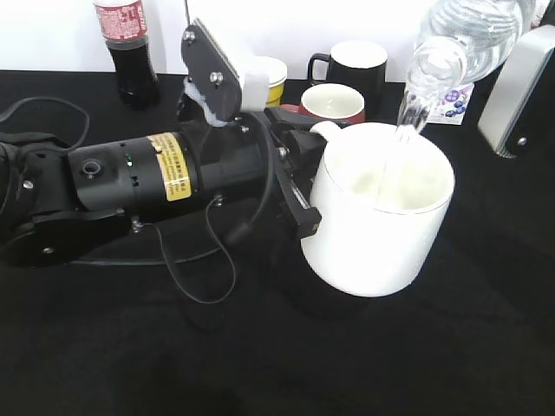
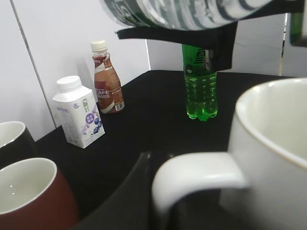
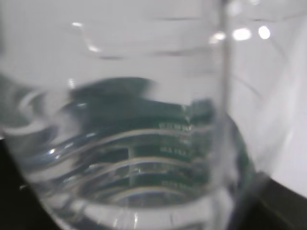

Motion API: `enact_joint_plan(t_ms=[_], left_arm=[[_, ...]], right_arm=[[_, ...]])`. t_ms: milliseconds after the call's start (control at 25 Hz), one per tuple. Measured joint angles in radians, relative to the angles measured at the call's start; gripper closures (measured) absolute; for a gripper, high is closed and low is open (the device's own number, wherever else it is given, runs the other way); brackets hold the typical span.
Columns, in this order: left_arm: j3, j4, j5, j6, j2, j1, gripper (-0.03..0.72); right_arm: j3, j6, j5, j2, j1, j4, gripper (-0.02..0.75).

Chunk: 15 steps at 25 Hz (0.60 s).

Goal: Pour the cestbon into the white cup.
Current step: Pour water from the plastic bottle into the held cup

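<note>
Pouring water from the tilted bottle at one o'clock into the white cup, left claw clamping its handle steady; right claw's grip visible.

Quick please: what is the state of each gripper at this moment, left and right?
Left gripper: closed on the handle of the white cup.
Right gripper: holding the cestbon tilted over the cup, water pouring; its fingers are visible around the bottle.
</note>
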Motion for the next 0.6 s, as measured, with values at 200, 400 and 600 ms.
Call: enact_joint_plan(t_ms=[200,400,600], left_arm=[[0.000,0.000,0.001,0.000,0.000,0.000,0.648],[0.000,-0.001,0.000,-0.003,0.000,0.000,0.648],[0.000,-0.002,-0.012,-0.025,0.000,0.000,0.648]], right_arm=[[0.000,-0.052,-0.001,0.000,0.000,0.044,0.239],[0.000,-0.087,-0.003,0.000,0.000,0.060,0.239],[0.000,-0.100,-0.004,0.000,0.000,0.064,0.239]])
